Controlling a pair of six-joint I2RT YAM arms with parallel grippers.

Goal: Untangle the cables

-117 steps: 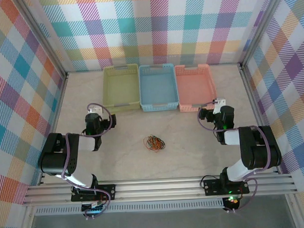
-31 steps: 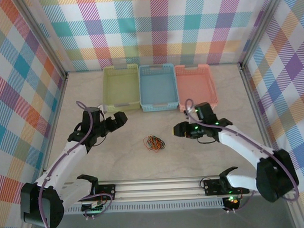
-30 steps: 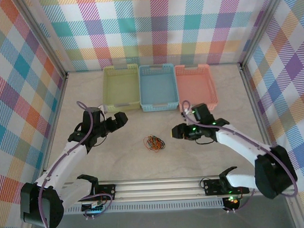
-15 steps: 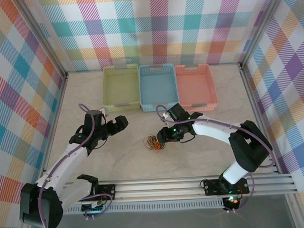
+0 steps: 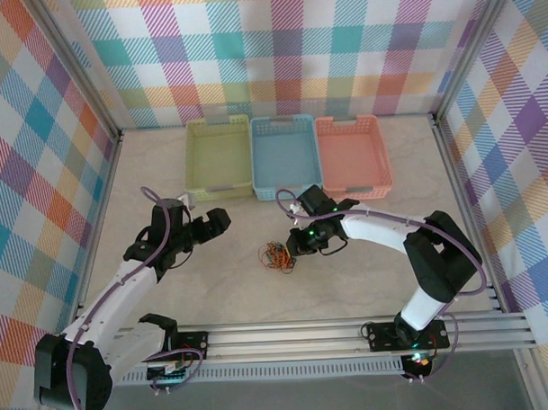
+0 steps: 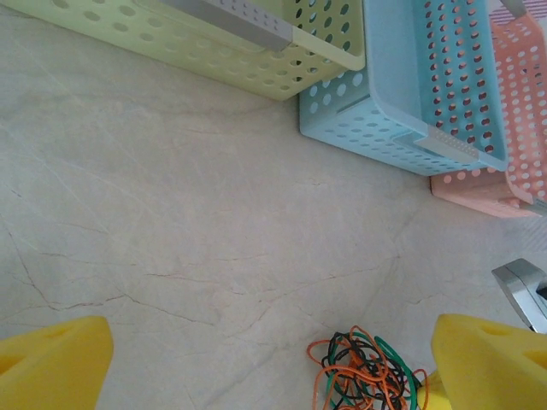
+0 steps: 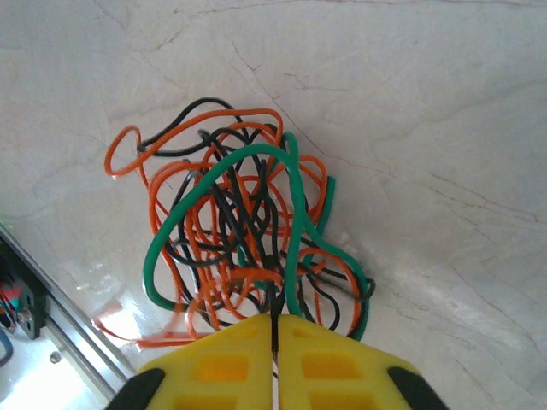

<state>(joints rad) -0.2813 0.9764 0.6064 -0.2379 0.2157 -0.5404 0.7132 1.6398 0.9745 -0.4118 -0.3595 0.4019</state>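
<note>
**Item:** cables (image 5: 278,256). One small clump of orange, black & green strands, loops interlocked. Roughly round, no clear long axis.

**Loc.:** on worktop (image 5: 367,287), near side of blue basket (image 5: 286,157), apart from it, approx. in line w/ its middle.

**Right fingers** (image 5: 296,247): at the clump's edge, on the side toward the pink basket (image 5: 352,157). Right wrist view: right fingers (image 7: 275,329) pressed together, green & black strands running into the seam. Reads as a pinch on a strand or two, rest of the clump (image 7: 244,226) fanning away from the tips.

**Left fingers** (image 5: 213,221): spread wide, holding nothing, well apart from the clump on the side toward the yellow-green basket (image 5: 218,157). Left wrist view: clump (image 6: 367,376) sits close to one yellow pad (image 6: 483,359), off-centre in the gap.

**Key relation:** right arm is on the clump, left is not. Prob. next: right pulls its strand away while left comes across to pin the rest.
</note>
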